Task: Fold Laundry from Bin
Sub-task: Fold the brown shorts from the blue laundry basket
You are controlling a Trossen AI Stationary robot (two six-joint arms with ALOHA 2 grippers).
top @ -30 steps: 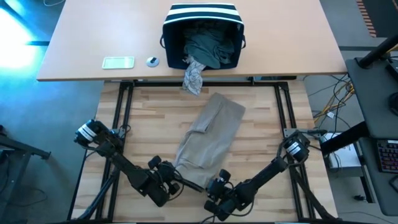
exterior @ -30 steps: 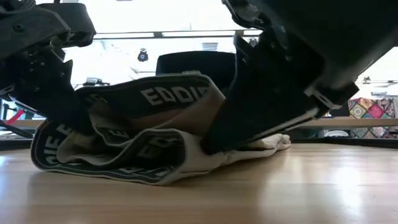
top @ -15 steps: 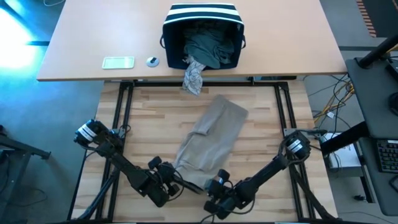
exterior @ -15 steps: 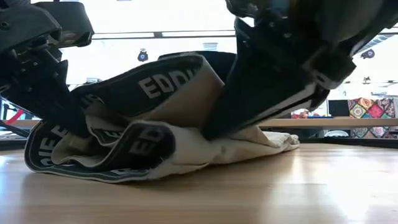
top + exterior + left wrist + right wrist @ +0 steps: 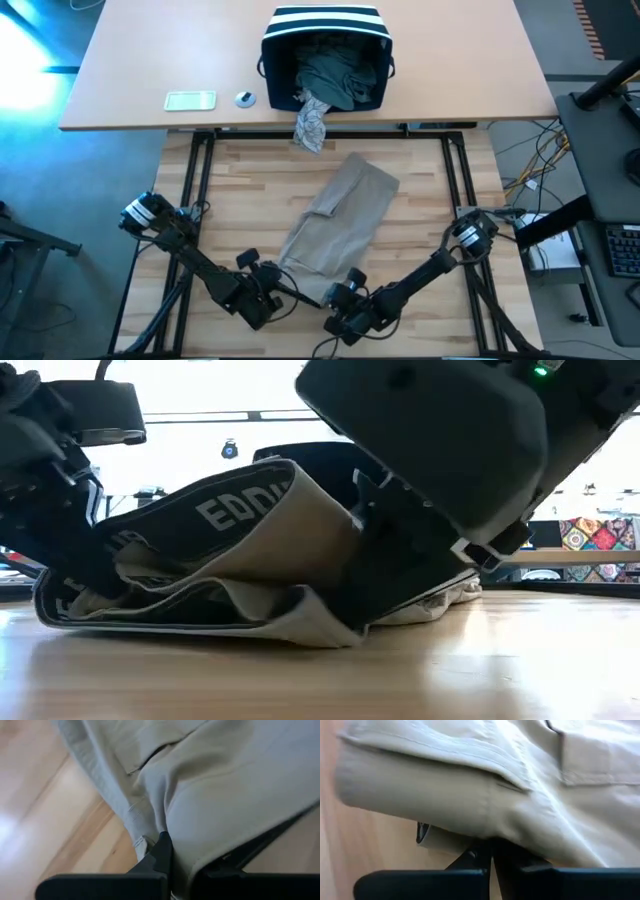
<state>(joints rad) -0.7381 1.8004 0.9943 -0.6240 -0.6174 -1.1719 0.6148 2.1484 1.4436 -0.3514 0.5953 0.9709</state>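
While the high view shows the tan trousers (image 5: 335,225) lying on the wooden table below the bin (image 5: 326,58), left gripper (image 5: 283,291) and right gripper (image 5: 337,303) pinch the waistband corners. Low view: waistband (image 5: 215,520) lifted. Wrist views: fingers closed on cloth. Open the left gripper to let go of the cloth.

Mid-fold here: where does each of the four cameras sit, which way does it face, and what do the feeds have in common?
High: overhead, looking straight down; both arms, left gripper, right gripper, tan garment, bin.
Low: table height, looking level across; garment's lettered waistband, both arms reaching down from above.
Left wrist: on the left arm, facing the tan cloth; own shut fingers.
Right wrist: on the right arm, facing cloth; own shut fingers.
Shared: all four views show the tan garment, pinched at its near end.
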